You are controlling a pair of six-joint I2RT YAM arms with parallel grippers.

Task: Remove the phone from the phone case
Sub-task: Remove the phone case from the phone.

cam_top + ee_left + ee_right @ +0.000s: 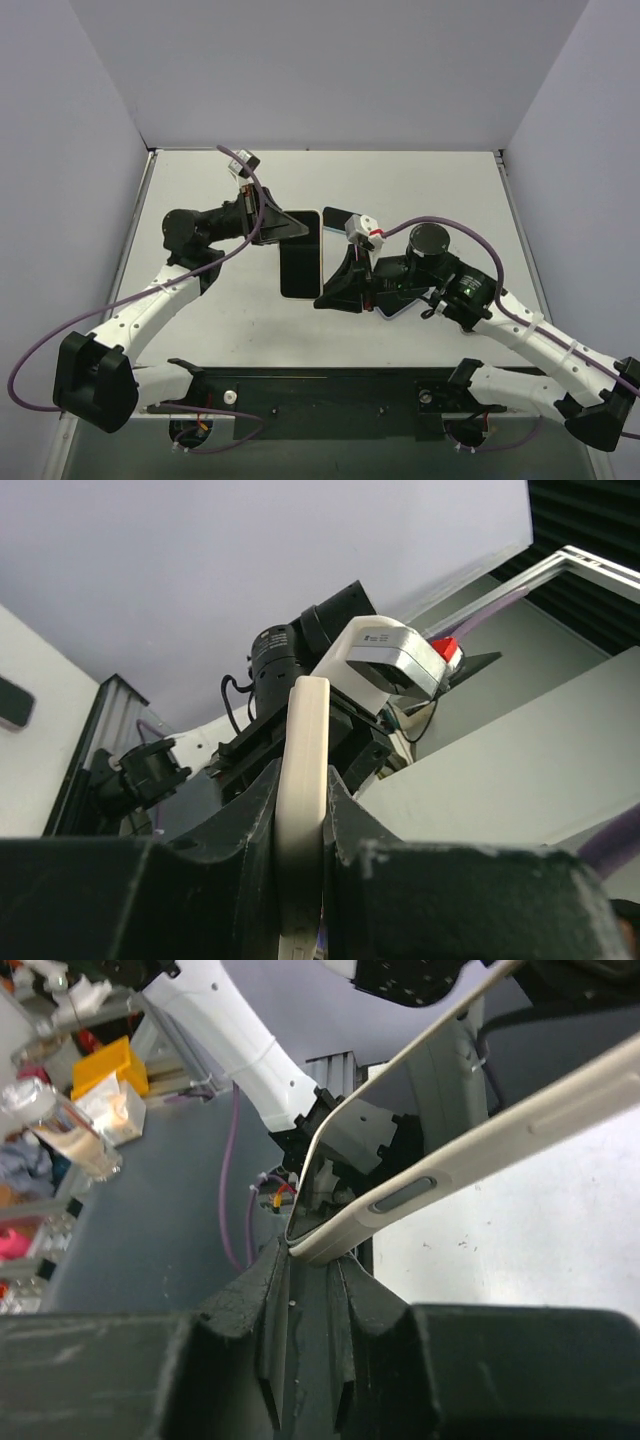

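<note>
The phone (298, 262) has a black screen and sits in a cream phone case (319, 250). It is held high above the table's middle. My left gripper (284, 228) is shut on the case's far left edge. In the left wrist view the cream edge (305, 740) runs up between the gripper's (301, 780) two fingers. My right gripper (327, 294) is at the phone's near right corner. In the right wrist view the case corner (330, 1243) is pinched at the tips of the gripper (312, 1260). The case's side button (402, 1196) shows, and the glossy screen (400, 1130) mirrors the arm.
A dark flat object with a light-blue edge (338, 214) lies on the white table (420, 180) right of the phone, mostly under my right arm. Grey walls stand on three sides. A black bar (330, 385) runs along the near edge.
</note>
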